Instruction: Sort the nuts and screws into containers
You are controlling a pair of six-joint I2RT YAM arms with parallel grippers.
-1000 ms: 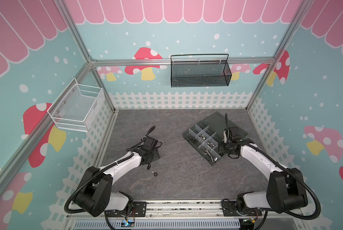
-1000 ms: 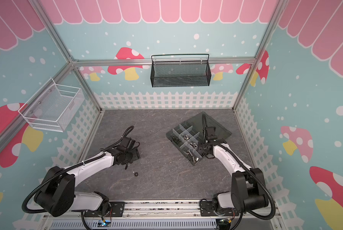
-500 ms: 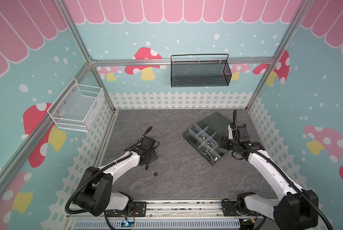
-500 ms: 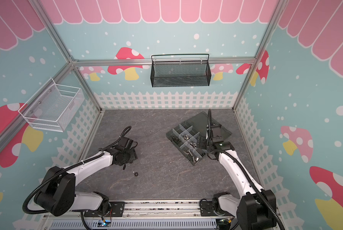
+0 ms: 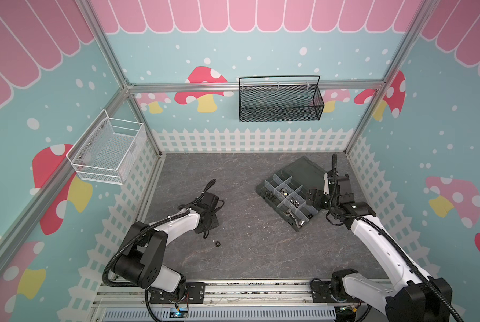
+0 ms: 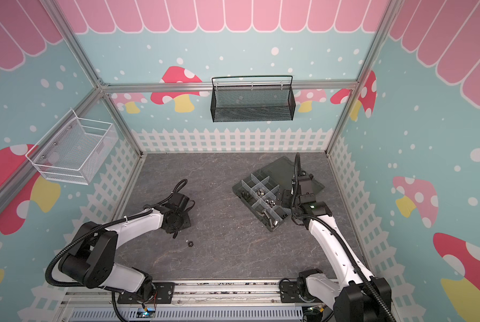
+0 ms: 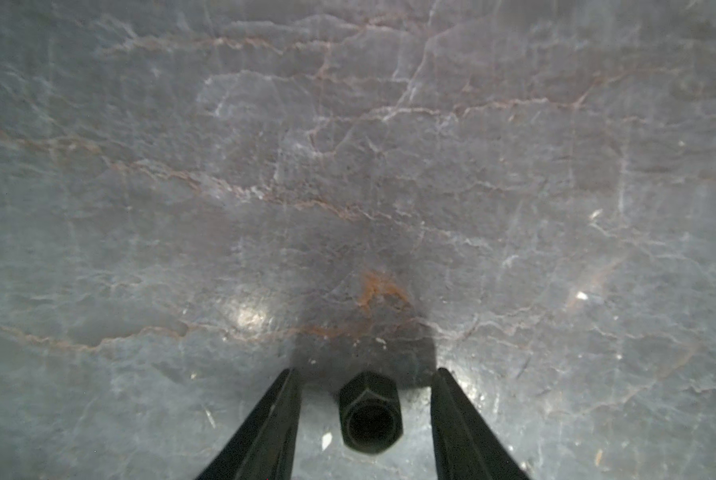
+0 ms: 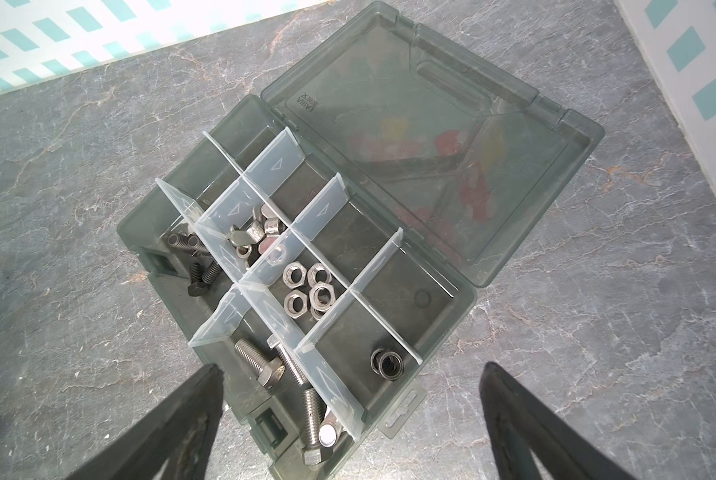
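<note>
In the left wrist view a black nut (image 7: 370,415) lies on the grey tabletop between the fingers of my left gripper (image 7: 364,370), which is open with a gap on each side. Both top views show a black nut (image 5: 217,244) (image 6: 189,244) just off that gripper (image 5: 205,235); whether it is the same nut I cannot tell. My right gripper (image 8: 352,369) (image 5: 315,199) hangs wide open and empty over the near end of the containers (image 8: 464,299) (image 5: 263,186). Their compartments hold silver nuts (image 8: 308,286), silver screws (image 8: 260,361), black screws (image 8: 198,266) and black nuts (image 8: 386,363).
The organizer's lid (image 8: 431,137) lies folded open toward the back right corner. A black mesh basket (image 5: 280,100) hangs on the back wall and a white wire basket (image 5: 107,153) on the left wall. Fence-patterned walls enclose the tabletop.
My right gripper has opened wide and lifted up and back from the box. My left gripper's fingers have come closer together around the black nut.
</note>
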